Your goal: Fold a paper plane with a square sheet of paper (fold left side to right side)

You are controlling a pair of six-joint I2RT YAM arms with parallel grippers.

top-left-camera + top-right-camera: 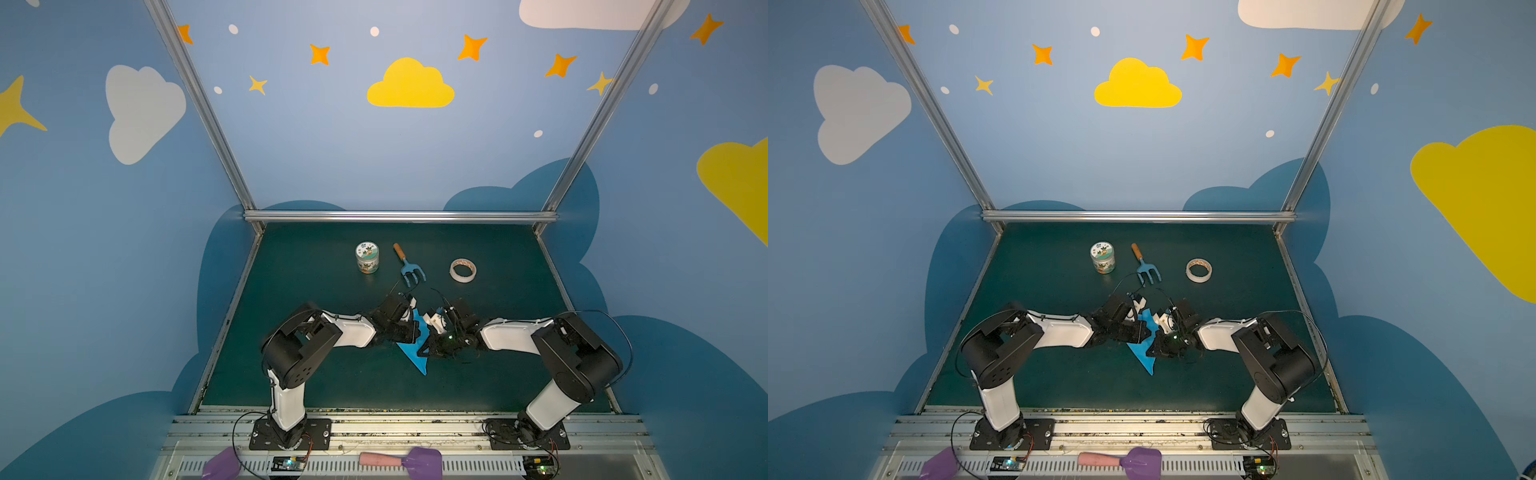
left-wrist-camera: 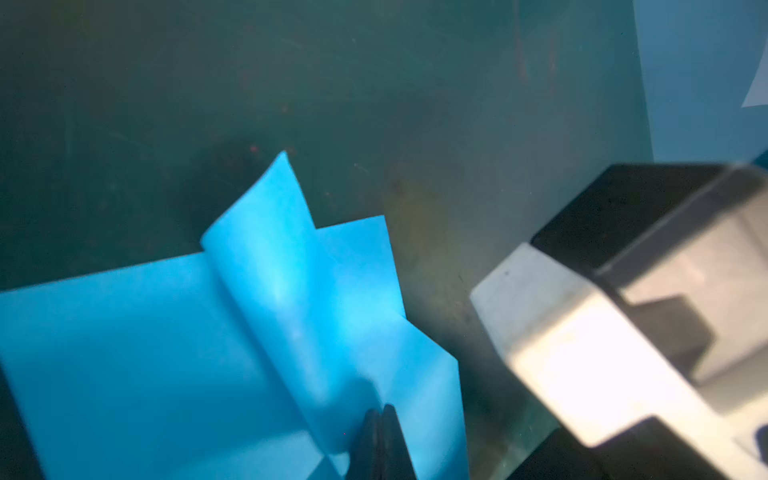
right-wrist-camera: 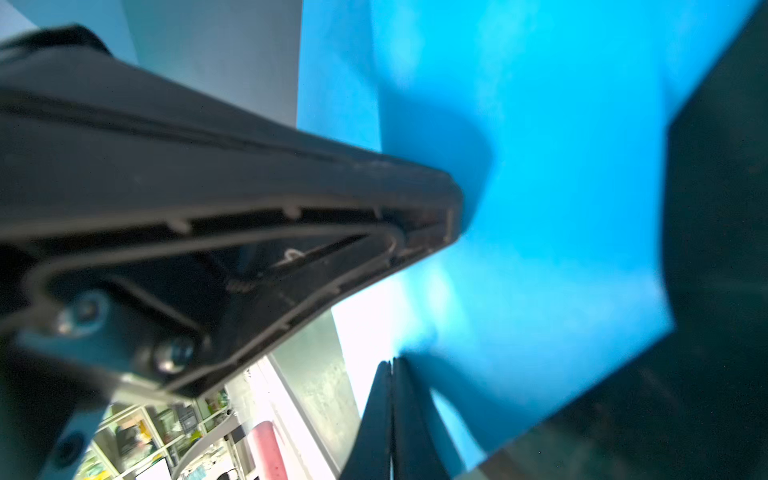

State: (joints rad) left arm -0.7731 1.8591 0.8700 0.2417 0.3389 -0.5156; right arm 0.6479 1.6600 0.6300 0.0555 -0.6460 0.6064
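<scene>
The square sheet of paper (image 1: 410, 356), sky-blue and part-folded to a point, lies near the middle of the green mat (image 1: 311, 299), its tip toward the near edge. One flap curls up from it. The left gripper (image 2: 380, 417) has its jaws pressed together, tips at the foot of that flap. The right gripper (image 3: 392, 368) is closed too, tips against the paper from the right. Whether either pinches a layer is hard to say, as both wrist views are blurred. Farther back, left to right, are a printed jar (image 1: 367, 257), a blue hand fork (image 1: 410, 268) with a wooden handle and a tape roll (image 1: 463, 270), all apart from the paper.
</scene>
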